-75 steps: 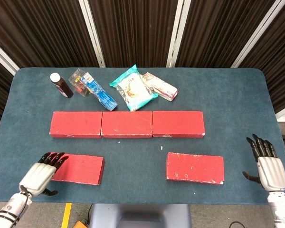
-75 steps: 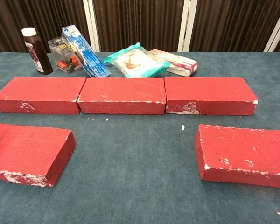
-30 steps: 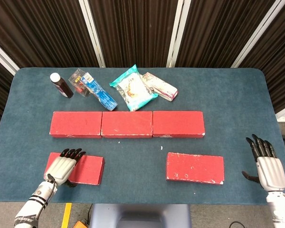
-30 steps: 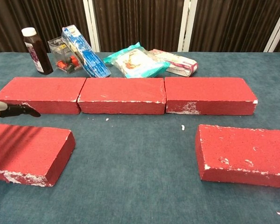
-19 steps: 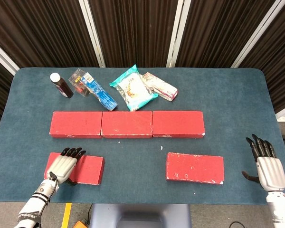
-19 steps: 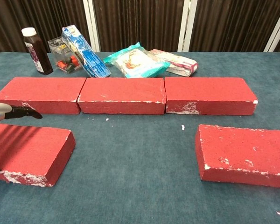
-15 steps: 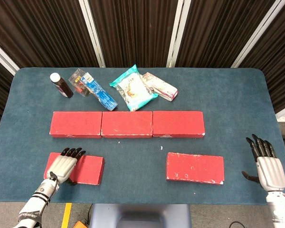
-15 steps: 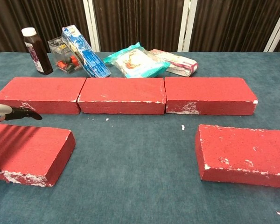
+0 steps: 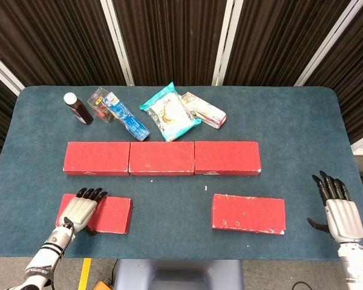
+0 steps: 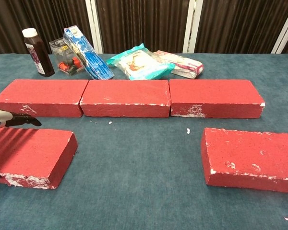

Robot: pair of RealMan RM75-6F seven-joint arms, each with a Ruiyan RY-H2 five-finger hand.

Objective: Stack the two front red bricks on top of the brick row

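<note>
Slippage is the main hazard: the left hand [image 9: 80,209] lies over the front-left brick [image 9: 112,214], fingers across the top toward the far edge and thumb at the near edge. Whether the grasp is firm cannot be told. A loose hold on a wide block could let it tilt or drop during lifting, striking the brick row [image 9: 161,157] and knocking it out of line.

The right hand [image 9: 340,211] is open, fingers spread, empty, well apart from the front-right brick [image 9: 248,213], which lies flat on the counter [image 9: 290,121] in front of the row's right end.

Count:
- Red bricks: five. Three form the row, end to end and touching; two sit in front.
- Dark bottle [image 9: 77,108]: one.
- Clear box [image 9: 98,103]: one.
- Blue carton [image 9: 126,116]: one.
- Teal packet [image 9: 169,112]: one.
- Pink packet [image 9: 204,109]: one.
- White crumbs [image 9: 207,188] near the row: at least one.
</note>
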